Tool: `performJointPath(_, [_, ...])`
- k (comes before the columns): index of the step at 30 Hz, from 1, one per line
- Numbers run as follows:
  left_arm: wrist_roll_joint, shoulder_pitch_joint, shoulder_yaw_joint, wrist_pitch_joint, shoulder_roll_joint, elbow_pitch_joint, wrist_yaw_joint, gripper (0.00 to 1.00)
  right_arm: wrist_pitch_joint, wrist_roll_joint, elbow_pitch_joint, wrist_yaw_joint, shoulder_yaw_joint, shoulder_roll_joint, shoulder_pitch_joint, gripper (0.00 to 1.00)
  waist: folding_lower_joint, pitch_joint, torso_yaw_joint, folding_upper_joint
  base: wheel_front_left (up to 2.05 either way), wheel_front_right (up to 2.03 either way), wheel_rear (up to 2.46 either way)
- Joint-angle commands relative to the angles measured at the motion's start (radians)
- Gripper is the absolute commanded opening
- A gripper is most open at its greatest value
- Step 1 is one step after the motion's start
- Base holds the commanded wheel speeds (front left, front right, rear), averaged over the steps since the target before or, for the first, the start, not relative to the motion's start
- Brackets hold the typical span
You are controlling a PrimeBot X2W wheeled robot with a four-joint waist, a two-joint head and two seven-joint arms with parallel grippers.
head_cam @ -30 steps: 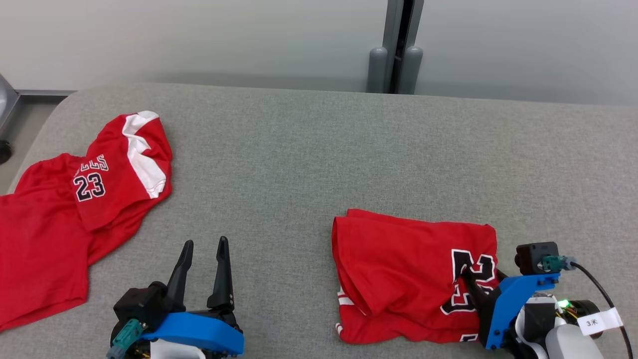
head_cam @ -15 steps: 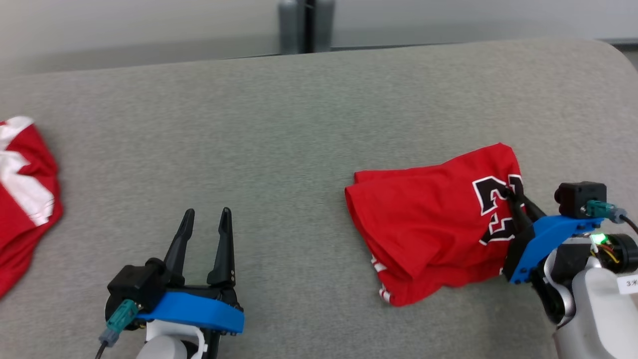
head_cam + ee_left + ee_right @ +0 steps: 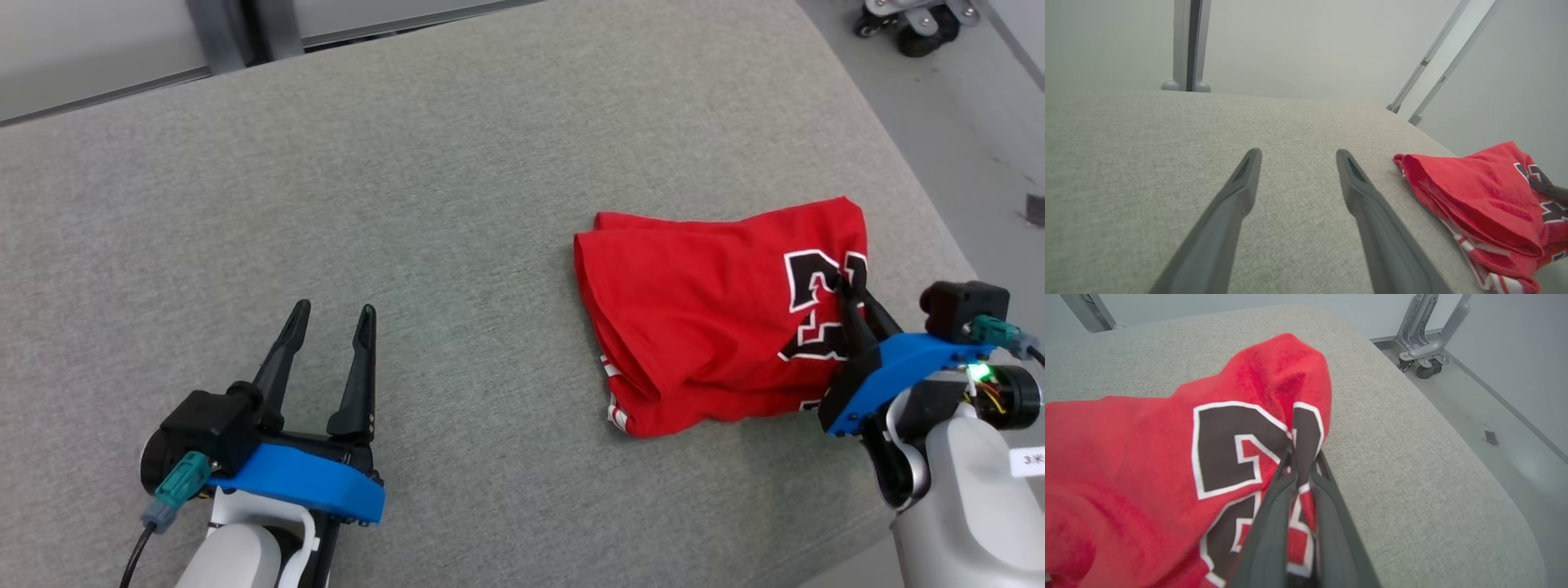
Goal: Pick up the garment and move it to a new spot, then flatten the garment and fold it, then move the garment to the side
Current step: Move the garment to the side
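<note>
The right pincer [image 3: 842, 284] is clamped on the numbered end of the red garment [image 3: 702, 310]. The garment lies folded near the right edge of the desk [image 3: 408, 163], long axis across, with its folded edge pointing left. The right forearm reaches in low. The left pincer [image 3: 335, 310] hovers apart and empty. Beyond the grey fabric, a wheeled frame [image 3: 1425, 355] stands on the floor.

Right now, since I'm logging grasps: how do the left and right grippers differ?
The left gripper is open, jaws apart; the right gripper is shut on the red garment. The left gripper holds nothing and points over bare grey surface; the right gripper pinches the garment's printed number. Both are dark, two-fingered and blue-mounted.
</note>
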Motion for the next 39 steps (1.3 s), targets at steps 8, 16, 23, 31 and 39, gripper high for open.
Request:
performJointPath(8, [0.008,-0.007,0.005,0.029,0.031,-0.039,0.017,1.0,-0.037,-0.043,0.112,0.0,0.052,-0.043,-0.171,0.0,-0.0002,0.003,0.013,0.0,0.0,0.0,0.0])
performJointPath(16, [-0.001,0.008,0.011,0.019,0.033,-0.048,0.03,1.0,-0.032,-0.083,0.21,0.0,-0.033,-0.18,-0.303,0.0,-0.0002,0.0,0.123,0.0,0.0,0.0,0.0])
performJointPath(23, [-0.012,0.022,0.003,0.001,0.022,-0.037,0.03,1.0,-0.029,-0.139,0.263,0.0,-0.168,-0.259,-0.297,0.4,-0.0002,-0.002,0.195,0.0,0.0,0.0,0.0])
performJointPath(31, [-0.017,0.021,-0.008,-0.017,0.007,-0.009,0.025,1.0,-0.087,-0.21,0.3,0.0,-0.254,-0.218,-0.27,1.0,-0.0002,-0.024,0.225,0.0,0.0,0.0,0.0])
performJointPath(39, [-0.045,0.038,0.001,-0.048,-0.011,0.037,0.029,1.0,-0.164,-0.212,0.281,0.0,-0.141,-0.146,-0.244,1.0,-0.0002,-0.107,0.253,0.0,0.0,0.0,0.0])
